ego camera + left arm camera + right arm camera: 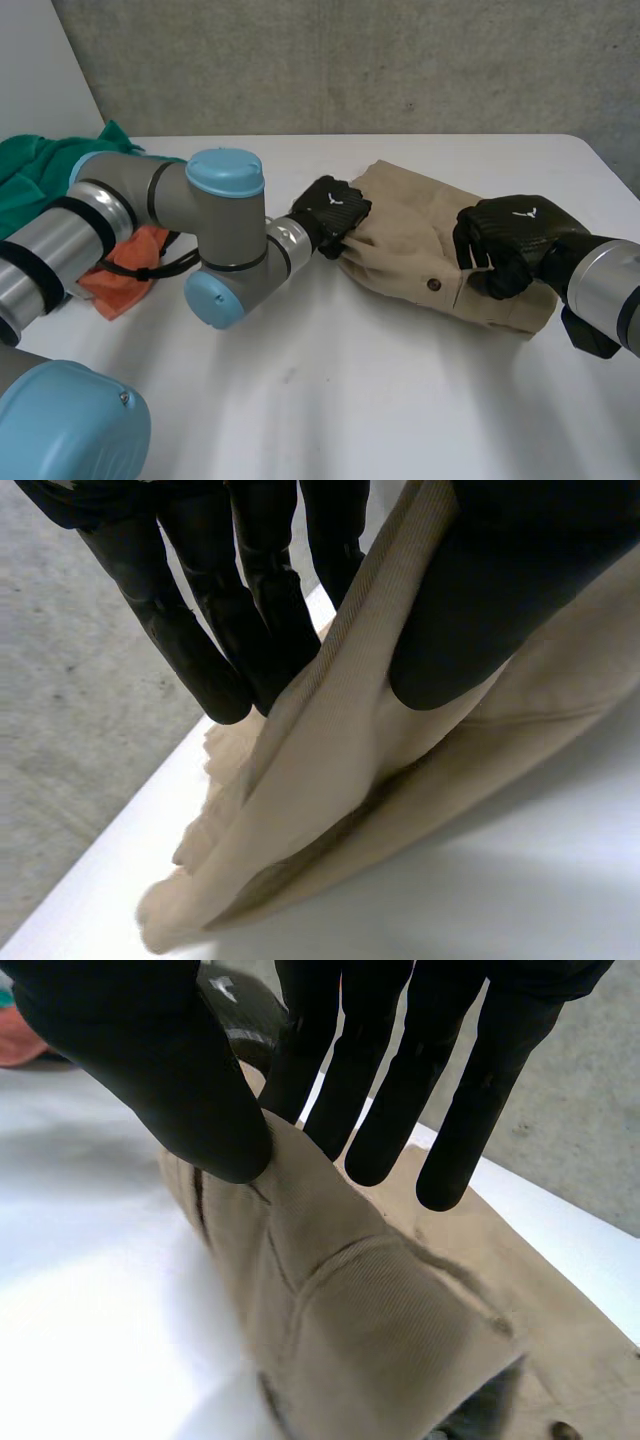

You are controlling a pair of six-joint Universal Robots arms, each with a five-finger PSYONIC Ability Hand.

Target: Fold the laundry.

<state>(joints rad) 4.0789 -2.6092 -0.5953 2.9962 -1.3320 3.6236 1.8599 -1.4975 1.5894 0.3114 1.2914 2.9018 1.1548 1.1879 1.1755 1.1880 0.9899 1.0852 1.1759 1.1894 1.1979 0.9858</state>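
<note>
on the white table (350, 400), a tan garment (410, 240) pinched from both ends

head view: it lies bunched, one dark button (434, 285) showing, left hand (332, 214) at one end, right hand (512, 246) at the other. left wrist view: straight fingers (215, 650) and thumb (480, 600) clamp a ribbed hem. right wrist view: thumb (150, 1070) and fingers (375, 1110) nip a raised fold. soft, light, limp, i judge; grip hems or corners.
</note>
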